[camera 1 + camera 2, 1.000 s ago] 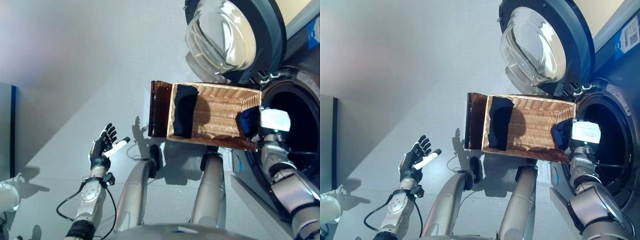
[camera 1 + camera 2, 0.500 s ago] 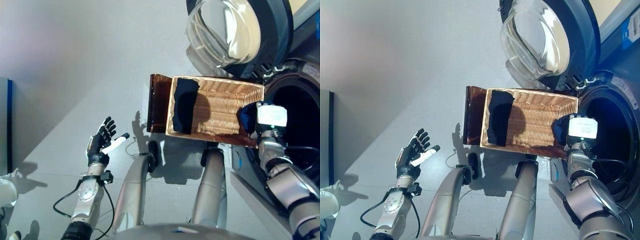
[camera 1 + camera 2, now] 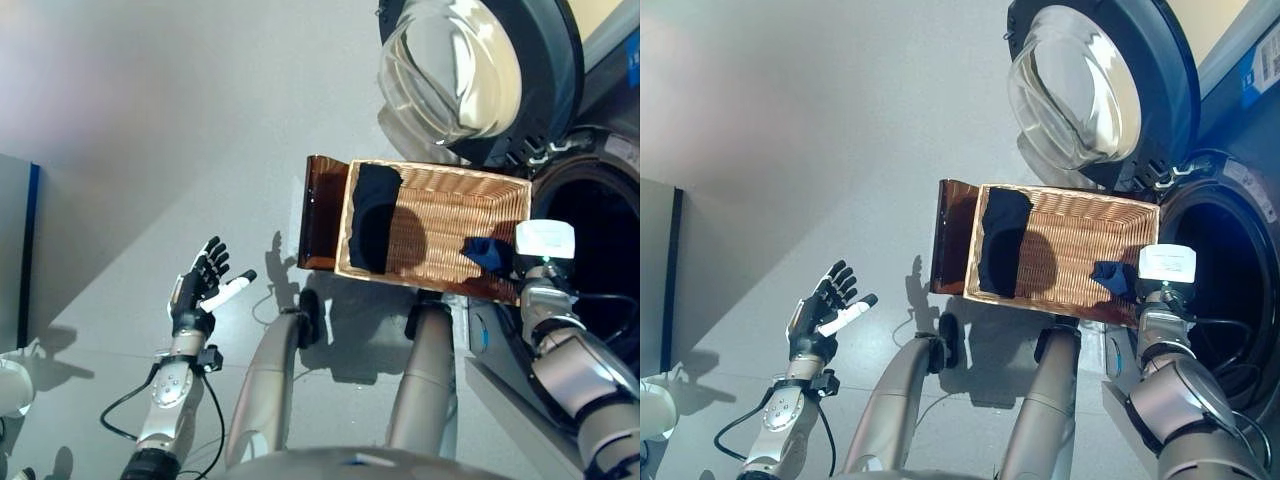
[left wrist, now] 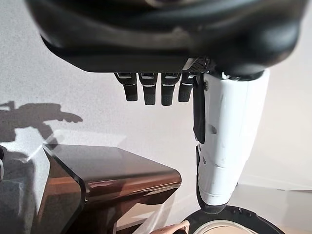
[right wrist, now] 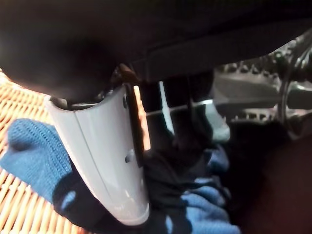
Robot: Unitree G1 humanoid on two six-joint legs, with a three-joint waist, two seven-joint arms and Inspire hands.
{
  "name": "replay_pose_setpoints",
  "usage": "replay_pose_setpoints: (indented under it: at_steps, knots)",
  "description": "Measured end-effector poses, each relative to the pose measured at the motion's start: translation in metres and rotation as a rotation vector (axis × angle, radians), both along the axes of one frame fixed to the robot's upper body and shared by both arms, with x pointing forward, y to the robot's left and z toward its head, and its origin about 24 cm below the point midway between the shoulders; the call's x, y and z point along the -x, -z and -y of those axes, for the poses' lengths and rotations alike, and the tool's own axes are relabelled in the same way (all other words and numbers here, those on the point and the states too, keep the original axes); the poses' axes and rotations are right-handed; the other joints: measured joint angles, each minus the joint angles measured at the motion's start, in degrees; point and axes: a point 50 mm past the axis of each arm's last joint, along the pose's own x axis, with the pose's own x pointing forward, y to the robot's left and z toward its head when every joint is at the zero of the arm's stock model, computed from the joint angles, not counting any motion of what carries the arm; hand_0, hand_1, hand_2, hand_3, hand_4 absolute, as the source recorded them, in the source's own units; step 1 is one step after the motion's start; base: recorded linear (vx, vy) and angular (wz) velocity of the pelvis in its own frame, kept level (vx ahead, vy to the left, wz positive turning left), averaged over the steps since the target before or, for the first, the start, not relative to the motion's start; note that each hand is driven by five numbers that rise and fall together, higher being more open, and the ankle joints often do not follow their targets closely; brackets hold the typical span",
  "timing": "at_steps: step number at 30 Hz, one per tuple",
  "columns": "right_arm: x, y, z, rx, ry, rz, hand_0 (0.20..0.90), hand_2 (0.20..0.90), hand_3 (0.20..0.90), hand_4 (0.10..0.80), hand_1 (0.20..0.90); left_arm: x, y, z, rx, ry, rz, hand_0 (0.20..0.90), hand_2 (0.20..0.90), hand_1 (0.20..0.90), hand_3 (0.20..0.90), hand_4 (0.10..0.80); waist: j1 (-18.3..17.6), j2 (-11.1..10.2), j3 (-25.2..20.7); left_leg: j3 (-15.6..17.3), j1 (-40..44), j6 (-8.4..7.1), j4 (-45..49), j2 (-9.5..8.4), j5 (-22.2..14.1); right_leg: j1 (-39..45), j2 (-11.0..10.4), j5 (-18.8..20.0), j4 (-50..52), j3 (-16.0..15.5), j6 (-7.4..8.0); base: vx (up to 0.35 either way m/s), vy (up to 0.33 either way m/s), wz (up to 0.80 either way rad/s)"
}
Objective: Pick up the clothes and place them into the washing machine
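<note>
Washing machine (image 3: 600,215) on the robot's right, drum opening dark, round door (image 3: 470,75) with its glass bowl swung wide open above it.

Wicker basket (image 3: 440,200) sits on a brown glossy table just in front of the drum opening, its right end close to the machine's rim. The brown glossy table sticks out past the basket's left end.

Clothes: a dark garment (image 3: 372,215) is draped over the basket's left end, hanging partly inside. A blue knit piece (image 3: 1110,276) with darker patches lies at the basket's right end, on the weave near the machine side.

Right robot hand (image 5: 107,161) is down at that right end, on the blue piece. In the right wrist view its white-covered thumb presses into the blue fabric and the dark fingers (image 5: 180,117) go down into the same bundle, so it looks clamped on the cloth. The cloth is in the basket, not in the drum.

Left robot hand (image 3: 205,285) is held over bare floor well to the left of the basket, fingers straight and spread, thumb out, holding nothing.
</note>
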Motion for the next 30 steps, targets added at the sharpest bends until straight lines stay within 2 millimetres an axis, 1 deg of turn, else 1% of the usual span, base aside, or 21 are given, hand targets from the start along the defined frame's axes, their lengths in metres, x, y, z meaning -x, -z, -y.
replay_pose_setpoints:
  at_steps: [6,10,12,15,21,27,28,30]
  knots:
    - [-0.003,0.0,-0.005,-0.013,-0.028,0.02,0.2,0.2,0.2,0.3,0.2,0.001,-0.002,-0.01,-0.01,-0.045,0.006,0.9,0.9,0.9,0.9,0.8,-0.32,-0.06,-0.02,-0.02,-0.13,-0.02,0.52,0.1,-0.23,-0.01,0.23,0.18,-0.01,0.15,-0.09,-0.001,0.001,-0.01]
    - [-0.009,-0.004,-0.011,-0.025,-0.062,0.048,0.2,0.2,0.2,0.3,0.2,0.002,-0.003,-0.017,-0.025,-0.071,0.006,0.9,0.9,0.9,0.9,0.8,-1.48,-0.08,-0.01,0.03,-0.42,0.12,1.13,0.26,-0.67,-0.01,0.36,0.21,-0.05,0.2,-0.01,-0.001,0.002,-0.02]
    - [-0.01,-0.004,-0.012,-0.034,-0.067,0.061,0.9,0.9,0.9,0.8,0.9,0.002,-0.003,-0.017,-0.025,-0.072,0.006,0.9,0.9,0.9,0.9,0.8,-1.71,-0.08,-0.01,0.03,-0.72,0.21,1.37,0.34,-0.83,-0.15,0.47,0.34,-0.18,0.18,-0.09,0.0,0.002,-0.02]
    - [-0.013,-0.006,-0.018,-0.043,-0.095,0.078,0.9,0.9,0.9,0.8,0.9,0.004,-0.002,-0.017,-0.027,-0.074,0.0,0.9,0.9,0.9,0.9,0.8,-1.72,-0.08,-0.01,0.14,-0.94,0.34,1.93,0.85,-1.18,-0.24,0.97,0.34,-0.25,0.18,-0.1,-0.007,-0.002,-0.08]
    - [-0.019,-0.012,-0.025,-0.067,-0.125,0.13,0.9,0.9,0.9,0.8,0.9,0.004,-0.001,-0.017,-0.033,-0.074,-0.003,0.9,0.9,0.9,0.9,0.8,-1.61,-0.09,0.0,0.33,-1.36,0.24,1.92,0.92,-1.25,-1.0,1.05,0.25,0.04,0.4,-0.22,-0.002,-0.002,-0.01]
    - [-0.018,-0.011,-0.024,-0.025,-0.139,0.111,0.9,0.9,0.9,0.8,0.9,0.005,-0.001,-0.018,-0.034,-0.081,-0.005,0.9,0.9,0.9,0.9,0.8,-1.62,-0.09,0.0,0.3,-1.79,0.29,1.98,0.92,-1.27,-1.27,1.02,0.24,0.08,0.38,-0.25,0.018,-0.002,0.0]
    - [-0.018,-0.011,-0.024,-0.014,-0.141,0.107,0.9,0.9,0.9,0.8,0.9,0.005,-0.001,-0.018,-0.034,-0.081,-0.004,0.9,0.9,0.9,0.9,0.8,-1.54,-0.09,0.0,0.31,-1.94,0.01,2.03,0.92,-1.04,-1.4,1.05,0.28,0.14,0.42,-0.24,0.097,-0.011,0.0]
    - [-0.017,-0.011,-0.024,0.001,-0.145,0.104,0.9,0.9,0.9,0.8,0.9,0.005,-0.001,-0.018,-0.035,-0.082,-0.004,0.9,0.9,0.9,0.9,0.8,-1.5,-0.1,0.01,0.44,-2.23,0.03,2.19,0.93,-1.35,-1.83,0.97,0.23,0.73,0.58,-0.38,0.05,-0.008,0.02]
